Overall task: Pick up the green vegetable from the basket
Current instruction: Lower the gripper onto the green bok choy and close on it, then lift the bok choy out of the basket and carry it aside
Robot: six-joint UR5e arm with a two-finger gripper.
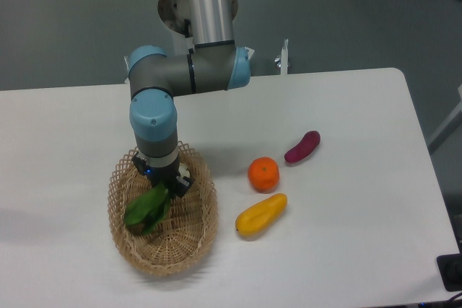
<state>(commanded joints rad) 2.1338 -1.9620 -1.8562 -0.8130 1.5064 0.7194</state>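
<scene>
one grip point is all you have here: the arm's black two-finger end effector (167, 185) sits low inside the oval tan woven wicker basket (196, 232), at the upper right tip of the small dark green leafy vegetable (148, 208). the fingers look clenched on that tip, but the wrist housing hides the contact, so you cannot be sure how much of the vegetable is between them.

the vegetable's far end hangs down to the lower left, close over the basket floor; whether it touches the weave is not clear. your main risk is a slip. if you have only a thin leaf edge, the hanging weight of the rest can tear it or pull it out as you lift. a tilted, off-centre hold also lets it swing.

watch the basket too. if a fingertip or a leaf catches the open lattice, the light basket may rise or drag across the white tabletop (346, 120). the orange round fruit (263, 174), the yellow elongated squash-like fruit (260, 214) and the purple oblong vegetable (302, 146) lie to the right, well apart from the basket, so they matter only if you swing that way low.
</scene>
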